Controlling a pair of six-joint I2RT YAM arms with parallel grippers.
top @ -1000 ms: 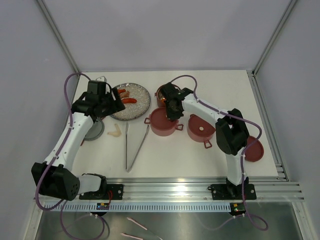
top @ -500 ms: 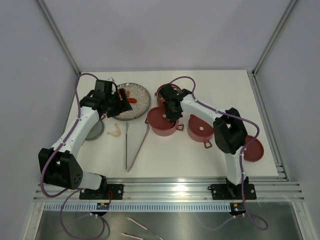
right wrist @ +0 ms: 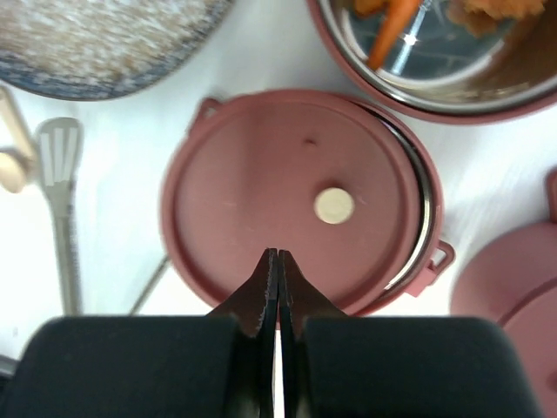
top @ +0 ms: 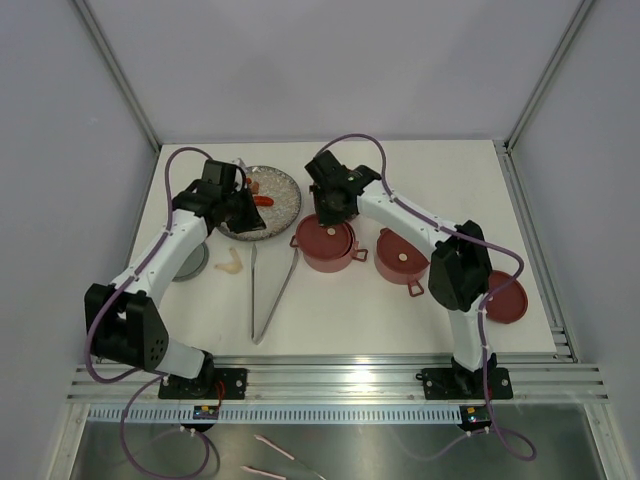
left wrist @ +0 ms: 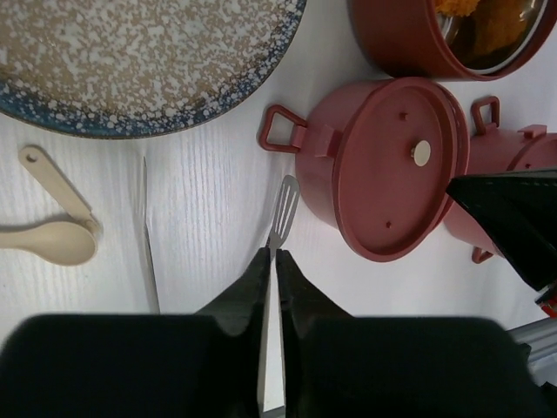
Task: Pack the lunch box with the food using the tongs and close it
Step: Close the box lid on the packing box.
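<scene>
Left wrist view: my left fingers (left wrist: 248, 283) pinch nearly shut, empty. Tongs (left wrist: 285, 209) lie below them, long axis in line with my fingers, nearer me than the right gripper (right wrist: 277, 261), which is shut and empty too.

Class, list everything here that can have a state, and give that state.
Left gripper, shut, empty.
Right gripper, shut, empty.
Tongs, lying unheld.
Front tier, lid on, slightly off-centre.
Right tier, lid on.
Back tier, open, food inside.
Spare lid, off, lying flat.
</scene>
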